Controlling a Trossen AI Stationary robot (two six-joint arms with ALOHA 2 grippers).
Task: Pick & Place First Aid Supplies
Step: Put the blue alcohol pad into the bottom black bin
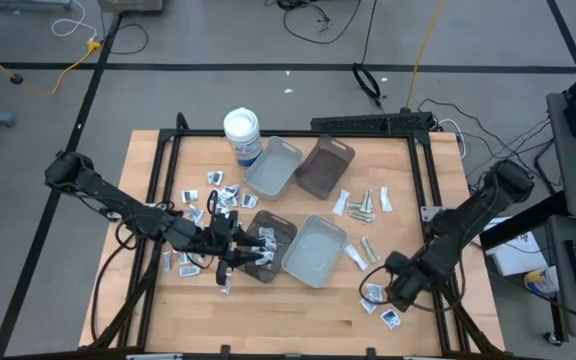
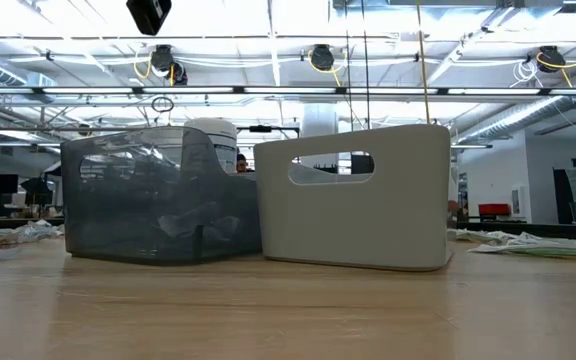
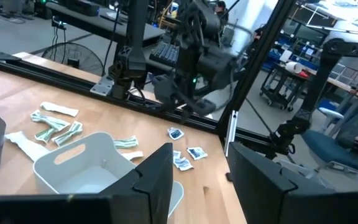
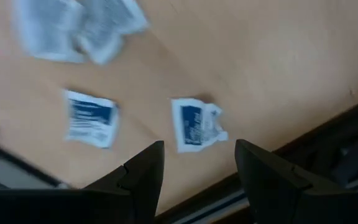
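Foil-and-paper packets point(image 4: 196, 126) look feather-light, flat and slippery on the counter point(image 4: 278, 68), so pinch an edge. Right gripper point(image 4: 197, 163) fingers open above one; left gripper point(image 3: 199, 177) fingers open, empty.

Robot body: two dark jointed arms
Matte black links with rounded joint housings are seen on the left arm point(image 1: 98, 190) and right arm point(image 1: 468, 220); black cabling is looped alongside; angular black fingers point(image 4: 142, 177) are fitted; a green indicator is lit.
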